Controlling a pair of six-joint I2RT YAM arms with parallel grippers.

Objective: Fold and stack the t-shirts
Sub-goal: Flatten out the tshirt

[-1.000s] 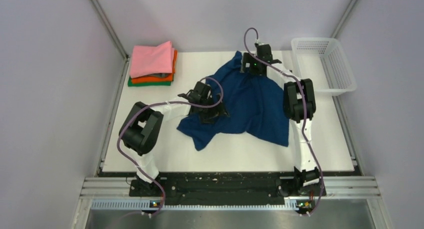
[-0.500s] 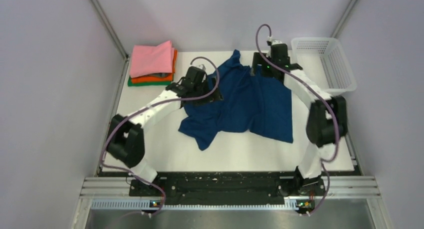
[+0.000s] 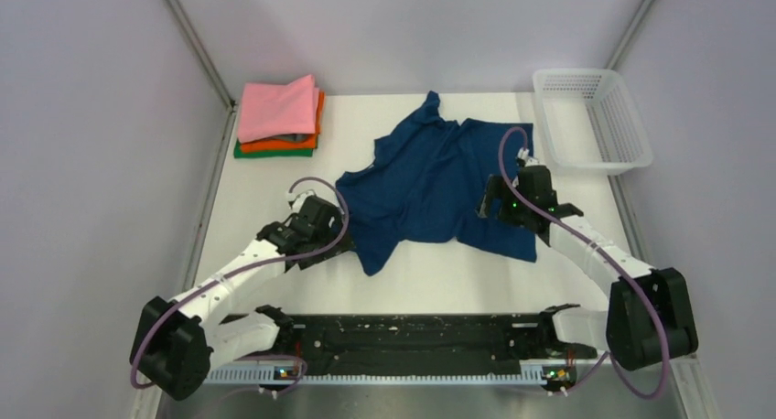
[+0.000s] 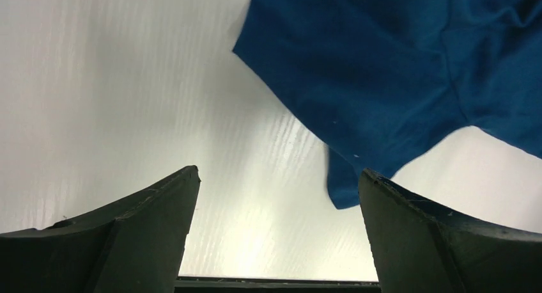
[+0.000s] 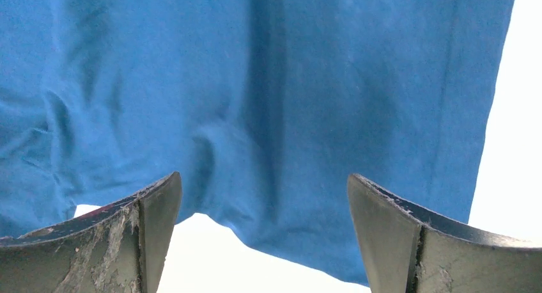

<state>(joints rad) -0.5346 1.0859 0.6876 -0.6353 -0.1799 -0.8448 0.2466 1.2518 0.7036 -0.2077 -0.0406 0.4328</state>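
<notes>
A dark navy t-shirt [image 3: 437, 183] lies spread and rumpled in the middle of the white table; no chest print shows. It also shows in the left wrist view [image 4: 396, 75] and the right wrist view [image 5: 255, 101]. A folded stack of t-shirts [image 3: 279, 117], pink on top, then orange, then green, sits at the back left. My left gripper [image 3: 322, 225] is open and empty over bare table, just left of the shirt's near-left corner. My right gripper [image 3: 512, 199] is open and empty above the shirt's right side near its hem.
A white plastic mesh basket [image 3: 597, 117] stands at the back right corner. Grey walls close in the table on both sides and at the back. The black base rail [image 3: 412, 332] runs along the near edge.
Both arms have let go of the shirt and drawn back toward the near edge. The shirt now lies flatter and more spread out, with its far part laid down.
</notes>
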